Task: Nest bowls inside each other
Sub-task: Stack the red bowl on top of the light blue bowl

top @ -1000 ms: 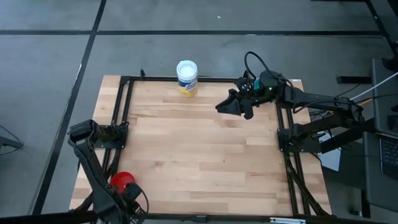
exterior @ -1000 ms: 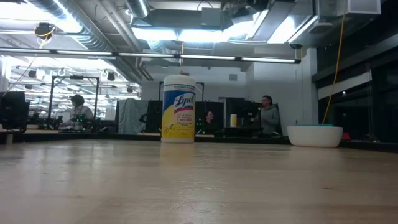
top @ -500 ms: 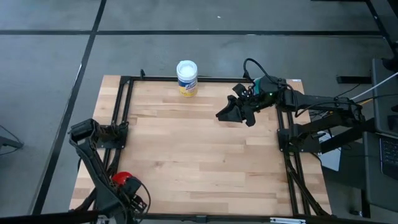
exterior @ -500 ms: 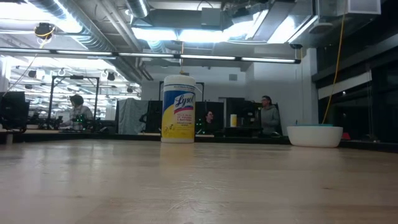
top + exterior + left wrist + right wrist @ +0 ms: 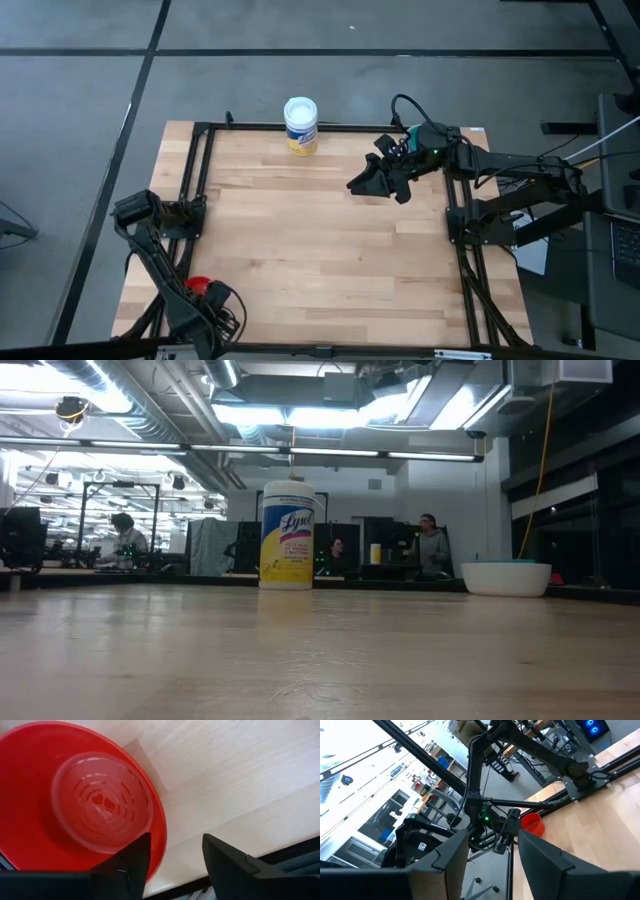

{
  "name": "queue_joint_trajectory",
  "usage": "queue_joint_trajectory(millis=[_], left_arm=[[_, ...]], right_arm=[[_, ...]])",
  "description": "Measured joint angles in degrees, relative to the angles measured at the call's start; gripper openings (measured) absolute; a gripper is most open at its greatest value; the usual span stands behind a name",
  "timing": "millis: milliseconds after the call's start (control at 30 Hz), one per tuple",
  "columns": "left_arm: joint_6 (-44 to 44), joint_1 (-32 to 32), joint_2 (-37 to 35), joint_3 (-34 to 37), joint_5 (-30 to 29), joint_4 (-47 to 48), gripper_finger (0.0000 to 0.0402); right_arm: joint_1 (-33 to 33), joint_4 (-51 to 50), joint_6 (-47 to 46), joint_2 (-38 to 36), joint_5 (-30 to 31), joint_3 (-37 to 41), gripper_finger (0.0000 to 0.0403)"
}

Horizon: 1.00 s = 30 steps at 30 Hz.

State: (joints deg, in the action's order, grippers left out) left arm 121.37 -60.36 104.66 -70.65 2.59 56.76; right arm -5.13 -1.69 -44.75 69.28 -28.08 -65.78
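A red bowl (image 5: 85, 800) stands upright on its base at the table's near left corner, also visible in the high view (image 5: 193, 284) and in the right wrist view (image 5: 532, 824). My left gripper (image 5: 172, 865) points down just above it, open. One finger is over the bowl's inside and the other outside its rim (image 5: 161, 832), and neither is seen to touch. A white bowl (image 5: 506, 578) with a light blue rim showing inside it sits at the far right. My right gripper (image 5: 372, 178) hovers level over the far right of the table, open with nothing between its fingers.
A tall white container with a yellow label (image 5: 300, 124) stands at the table's far edge, near the middle. A black frame (image 5: 205, 180) runs along the table's sides. The bare wooden table top (image 5: 320, 250) lies between the arms.
My left gripper has come down over the red bowl, away from the table's near edge, and now covers more of it in the high view. The bowl has stayed where it was.
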Motion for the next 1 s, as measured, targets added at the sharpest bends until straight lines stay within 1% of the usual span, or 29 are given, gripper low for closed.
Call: queue_joint_trajectory(millis=[167, 233, 333, 367, 433, 467, 533, 667, 800, 867, 933, 1000], left_arm=[[-0.5, 0.2, 0.0, 0.0, 0.0, 0.2, 0.0120], [-0.5, 0.2, 0.0, 0.0, 0.0, 0.2, 0.0089], [-1.3, 0.2, 0.0, 0.0, 0.0, 0.2, 0.0027], [-1.7, 0.2, 0.0, 0.0, 0.0, 0.2, 0.0014], [-2.4, 0.4, -0.2, 0.0, -0.3, 0.4, 0.0007], [-2.6, 0.5, -0.4, -0.1, -1.4, 0.4, 0.0005], [-2.9, 0.8, -1.8, -0.6, -7.2, 0.3, 0.0005], [-5.9, 2.7, -8.1, -1.4, -22.3, 0.3, 0.0004], [-13.2, 5.5, -18.4, -1.6, -40.9, -0.3, 0.0003], [-19.9, 7.4, -24.2, -1.6, -49.0, -1.5, 0.0003], [-29.3, 9.4, -30.3, -1.6, -56.0, -5.2, 0.0003], [-42.6, 11.7, -36.4, -1.6, -59.5, -12.1, 0.0003]], right_arm=[[0.0, 0.0, 0.1, 0.0, 0.0, 0.0, 0.0166], [0.0, 0.0, 0.2, 0.0, 0.0, 0.0, 0.0161], [0.0, 0.0, 0.2, 0.0, 0.0, 0.0, 0.0155], [0.0, 0.0, 0.2, 0.0, 0.0, 0.0, 0.0153], [0.0, 0.0, 0.2, 0.0, 0.0, 0.0, 0.0152], [0.0, 0.0, 0.2, 0.0, 0.0, 0.0, 0.0151], [0.0, 0.0, 0.6, 0.0, 0.0, 0.0, 0.0151], [-0.1, 0.8, 2.8, 0.0, -0.1, 0.0, 0.0155], [-0.7, 2.7, 4.2, 0.0, -1.0, 0.0, 0.0161], [-1.2, 2.8, 4.8, 0.0, -1.6, 0.0, 0.0162], [-1.9, 2.8, 5.7, 0.0, -2.4, 0.0, 0.0162], [-2.5, 2.8, 6.8, 0.0, -3.0, 0.0, 0.0159]])
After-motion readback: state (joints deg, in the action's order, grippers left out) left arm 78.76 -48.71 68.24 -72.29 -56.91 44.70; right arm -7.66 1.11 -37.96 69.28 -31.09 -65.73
